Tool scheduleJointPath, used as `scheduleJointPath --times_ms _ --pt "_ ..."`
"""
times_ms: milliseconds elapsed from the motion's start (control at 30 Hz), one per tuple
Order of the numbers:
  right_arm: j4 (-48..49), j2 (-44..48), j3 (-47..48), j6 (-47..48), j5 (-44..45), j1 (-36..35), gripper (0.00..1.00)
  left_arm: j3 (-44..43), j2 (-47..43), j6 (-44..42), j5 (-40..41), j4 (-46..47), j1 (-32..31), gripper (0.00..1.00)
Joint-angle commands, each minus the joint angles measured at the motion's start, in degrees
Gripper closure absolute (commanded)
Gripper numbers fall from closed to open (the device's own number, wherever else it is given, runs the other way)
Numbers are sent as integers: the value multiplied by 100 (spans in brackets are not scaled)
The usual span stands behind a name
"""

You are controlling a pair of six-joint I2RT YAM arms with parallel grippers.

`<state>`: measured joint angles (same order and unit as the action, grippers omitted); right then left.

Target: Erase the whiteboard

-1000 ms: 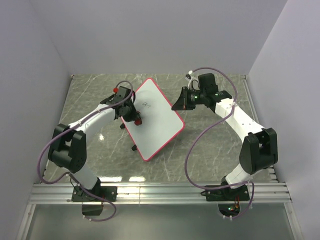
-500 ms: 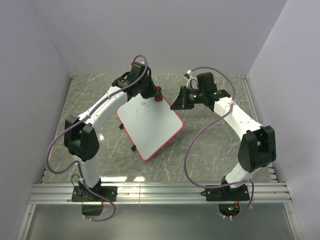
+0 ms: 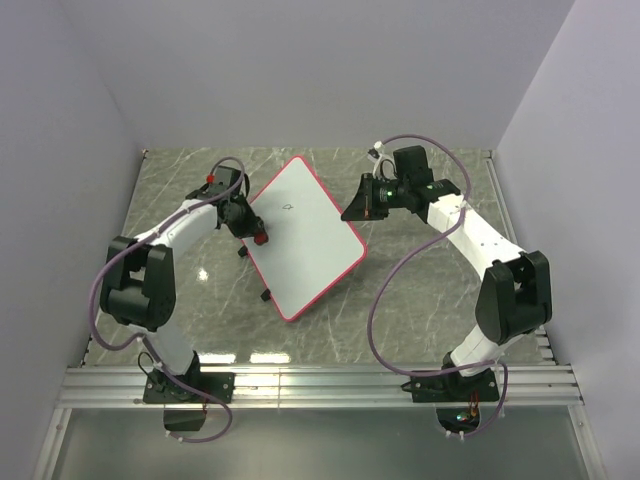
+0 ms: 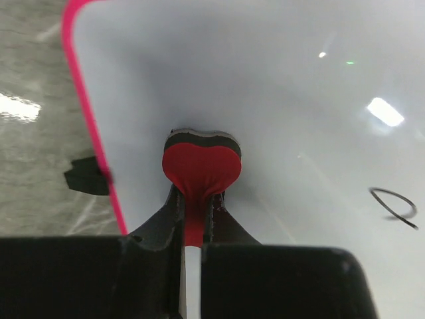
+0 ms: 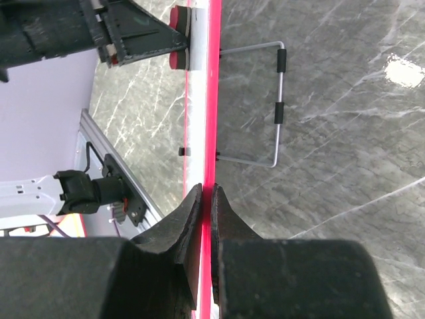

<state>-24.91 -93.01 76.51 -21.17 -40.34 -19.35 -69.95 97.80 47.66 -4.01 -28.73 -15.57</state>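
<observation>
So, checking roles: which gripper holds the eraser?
The left gripper: shut on the red eraser against the whiteboard; the right gripper only clamps its red edge.

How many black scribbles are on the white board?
1. One small black loop sits on the whiteboard, toward its far end, right of the red eraser held in the left hand. Another could hide under the eraser or hand.

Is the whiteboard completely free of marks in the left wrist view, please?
No, a small black scribble shows on the whiteboard, right of the red eraser.
</observation>
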Motion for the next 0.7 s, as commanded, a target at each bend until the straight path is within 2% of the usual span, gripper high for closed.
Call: scheduleJointPath --times_ms 0,200,367,433,533,667 --pt "232 -15 127 87 -106 -95 100 79 300 -301 102 70 63 100" --pt "232 -6 92 78 -106 -104 100 -720 485 -398 -249 -27 28 100" --pt "284 11 39 60 -106 -104 100 -2125 819 -687 -942 -438 -384 100" --pt "276 2 39 60 -97 -104 100 -2905 1179 -775 -1066 -720 -560 100" --pt "267 -6 74 69 -88 -104 100 -3532 1487 -811 -1216 -1108 -920 100" --pt "232 29 83 87 -36 -104 100 -3236 1295 -556 -1199 -837 -1132 100"
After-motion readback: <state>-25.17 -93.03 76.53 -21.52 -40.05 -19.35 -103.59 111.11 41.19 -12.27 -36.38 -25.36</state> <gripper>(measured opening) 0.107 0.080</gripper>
